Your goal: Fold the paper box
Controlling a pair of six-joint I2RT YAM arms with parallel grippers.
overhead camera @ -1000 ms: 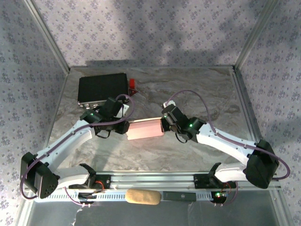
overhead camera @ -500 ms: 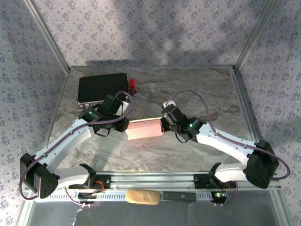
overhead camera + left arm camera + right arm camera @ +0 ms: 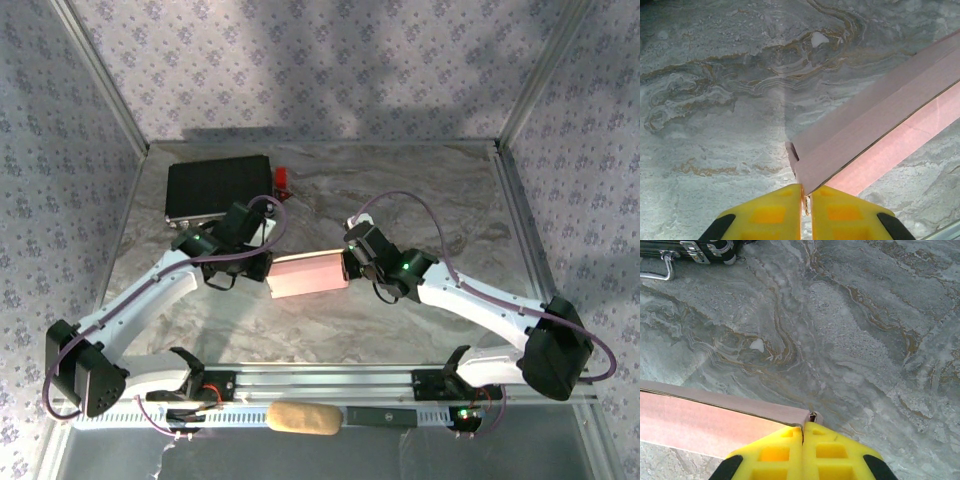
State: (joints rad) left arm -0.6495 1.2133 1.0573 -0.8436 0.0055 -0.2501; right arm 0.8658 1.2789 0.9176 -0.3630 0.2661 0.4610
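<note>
I hold the pale pink cardboard paper box [image 3: 308,274] braced for folding, right pincer [image 3: 803,432] clamped on one end and left pincer still closing on the other.

From above, you could not see the ends of the box [image 3: 307,274]: they lay under the left gripper [image 3: 264,268] and the right gripper [image 3: 349,268]. The red thing [image 3: 283,178] by the case [image 3: 215,186] was too small for you to name. In both wrist views the box ran off the picture's edge.

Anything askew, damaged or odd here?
Nothing stands out. The paper box is pinched at one end by the right gripper while the left gripper is still closing on the other, without visible tears; the black case lies at far left.
</note>
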